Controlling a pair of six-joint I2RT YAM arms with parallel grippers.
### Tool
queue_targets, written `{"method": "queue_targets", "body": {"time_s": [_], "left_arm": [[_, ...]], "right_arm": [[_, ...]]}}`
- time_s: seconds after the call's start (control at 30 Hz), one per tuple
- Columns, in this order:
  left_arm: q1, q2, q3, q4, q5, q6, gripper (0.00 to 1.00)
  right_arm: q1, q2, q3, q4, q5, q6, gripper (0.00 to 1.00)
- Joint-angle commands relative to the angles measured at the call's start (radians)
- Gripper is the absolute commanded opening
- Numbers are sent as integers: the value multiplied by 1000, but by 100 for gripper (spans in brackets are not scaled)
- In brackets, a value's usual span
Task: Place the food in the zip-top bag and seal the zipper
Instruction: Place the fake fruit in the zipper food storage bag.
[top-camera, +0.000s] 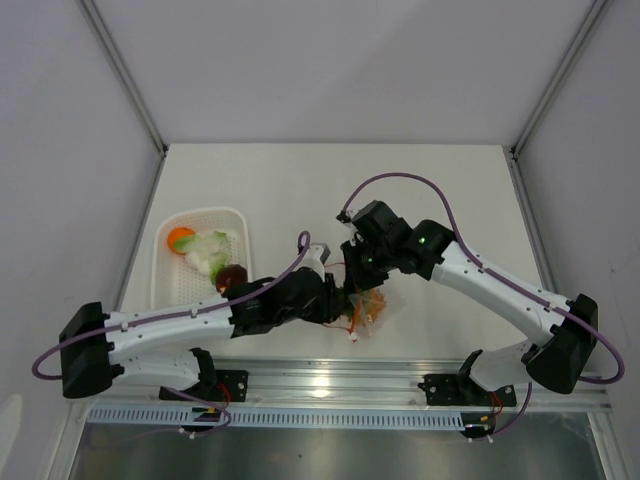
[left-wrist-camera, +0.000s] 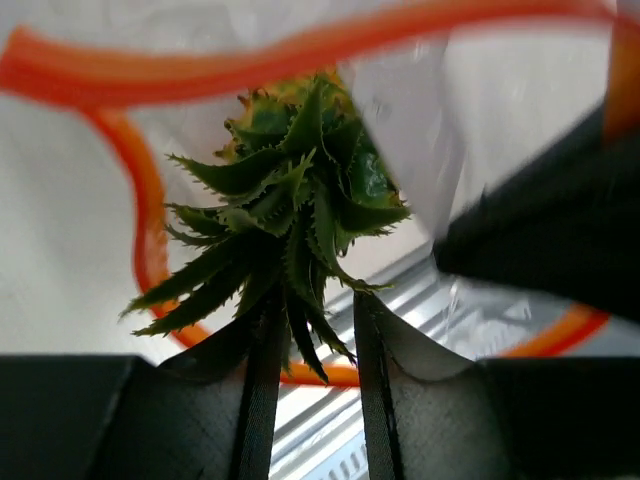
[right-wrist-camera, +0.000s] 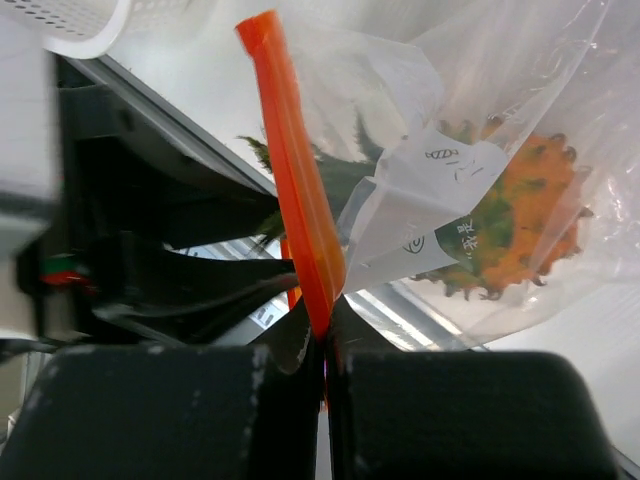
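Note:
The clear zip-top bag (top-camera: 375, 318) hangs at the table's front middle, and the orange pineapple (right-wrist-camera: 520, 220) with green leaves lies inside it. My right gripper (right-wrist-camera: 325, 325) is shut on the red-orange zipper strip (right-wrist-camera: 295, 190) and holds the bag's mouth up. My left gripper (left-wrist-camera: 312, 300) is at the open mouth with its fingers slightly apart. The pineapple's leaf tips (left-wrist-camera: 290, 190) hang between them. In the top view the left gripper (top-camera: 338, 298) and right gripper (top-camera: 360, 272) meet over the bag. The round orange fruit (top-camera: 180, 238), leafy vegetable (top-camera: 208, 250) and dark red piece (top-camera: 232, 275) lie in the basket.
The white mesh basket (top-camera: 160, 270) stands at the left of the table, close to the left arm. Its corner also shows in the right wrist view (right-wrist-camera: 80, 25). A metal rail (top-camera: 320, 380) runs along the near edge below the bag.

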Motion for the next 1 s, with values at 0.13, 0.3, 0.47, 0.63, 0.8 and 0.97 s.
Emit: {"method": "queue_targets", "body": {"time_s": [0.13, 0.3, 0.47, 0.63, 0.8, 0.97], "left_arm": [[38, 147, 118, 103, -35, 26, 35], [75, 287, 221, 59, -91, 40, 31], [112, 345, 221, 68, -129, 22, 24], [108, 332, 203, 98, -102, 77, 25], [72, 241, 154, 76, -132, 89, 43], [37, 94, 83, 10, -187, 57, 56]], "right_arm": [[-10, -25, -16, 33, -68, 20, 0], [-36, -36, -73, 70, -105, 45, 0], [-76, -43, -123, 96, -137, 83, 0], [-97, -47, -139, 93, -131, 74, 0], [-128, -45, -131, 85, -139, 56, 0], [-147, -48, -128, 78, -140, 40, 0]]}}
